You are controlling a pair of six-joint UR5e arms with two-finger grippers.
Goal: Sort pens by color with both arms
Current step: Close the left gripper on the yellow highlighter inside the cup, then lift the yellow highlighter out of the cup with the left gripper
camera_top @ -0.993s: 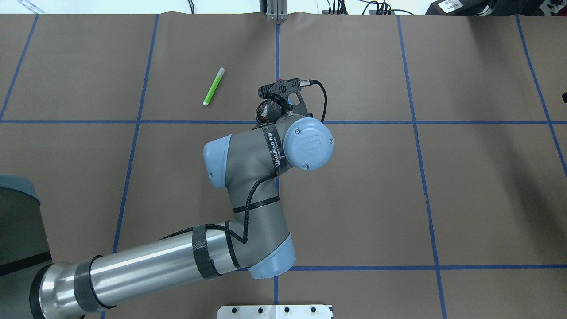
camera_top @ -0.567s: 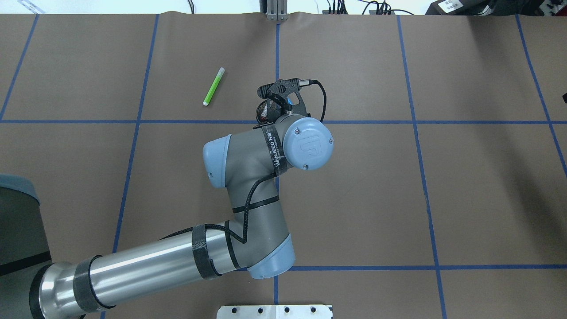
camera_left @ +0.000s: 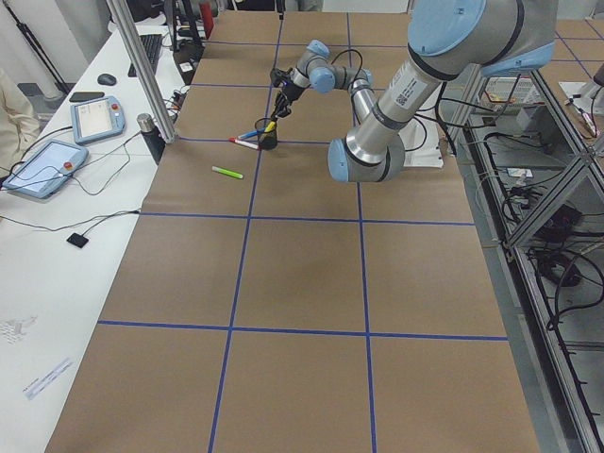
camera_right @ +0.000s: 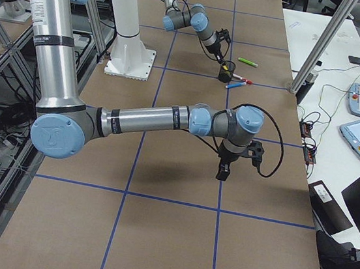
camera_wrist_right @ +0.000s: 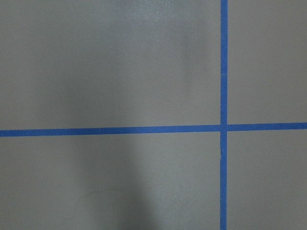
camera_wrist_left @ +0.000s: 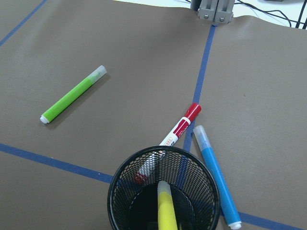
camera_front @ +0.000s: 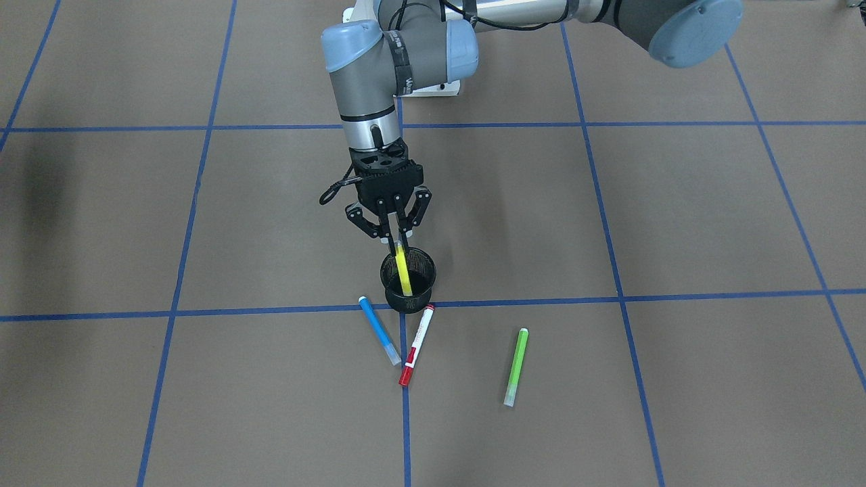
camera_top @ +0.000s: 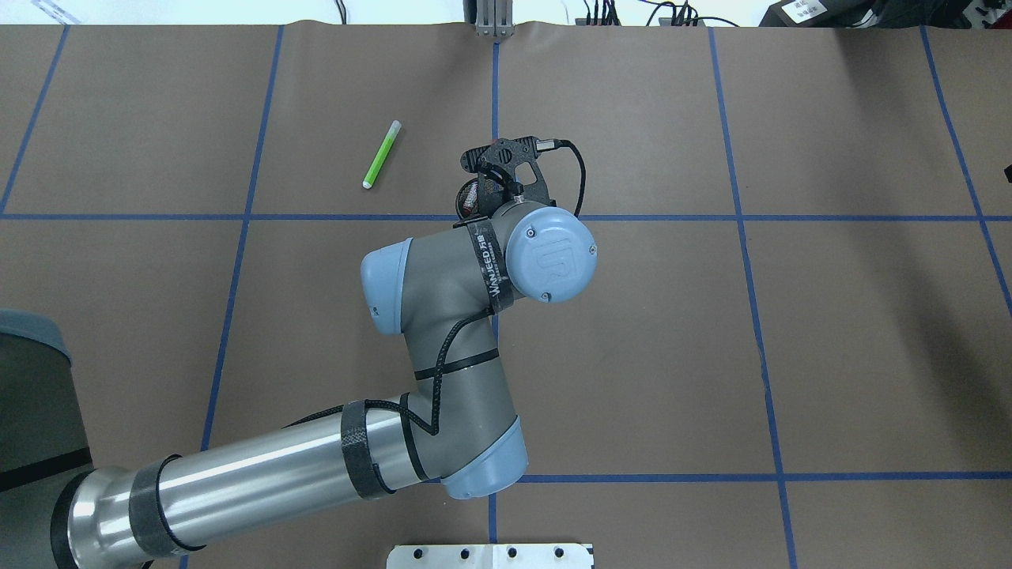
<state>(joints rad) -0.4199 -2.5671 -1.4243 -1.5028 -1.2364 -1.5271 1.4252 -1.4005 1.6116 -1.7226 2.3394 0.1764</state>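
Note:
My left gripper (camera_front: 396,241) hangs over the black mesh cup (camera_front: 410,303), shut on the top of the yellow pen (camera_front: 403,270). The pen's lower end is inside the cup; it also shows in the left wrist view (camera_wrist_left: 165,211). The blue pen (camera_front: 379,331) and the white pen with a red cap (camera_front: 415,346) lie on the table against the cup's far side. The lime green pen (camera_front: 515,365) lies alone further off. In the overhead view the left arm hides all pens but the lime green one (camera_top: 381,154). My right gripper (camera_right: 223,171) hangs over bare table; I cannot tell if it is open or shut.
The table is brown paper with a blue tape grid (camera_front: 609,301). The white metal base (camera_top: 490,555) is at the near edge. A metal post (camera_wrist_left: 215,10) stands at the far edge. Tablets and cables lie on a side bench (camera_left: 57,160).
Almost nothing: the left arm has shifted very slightly over the cup. The lime green pen has not moved.

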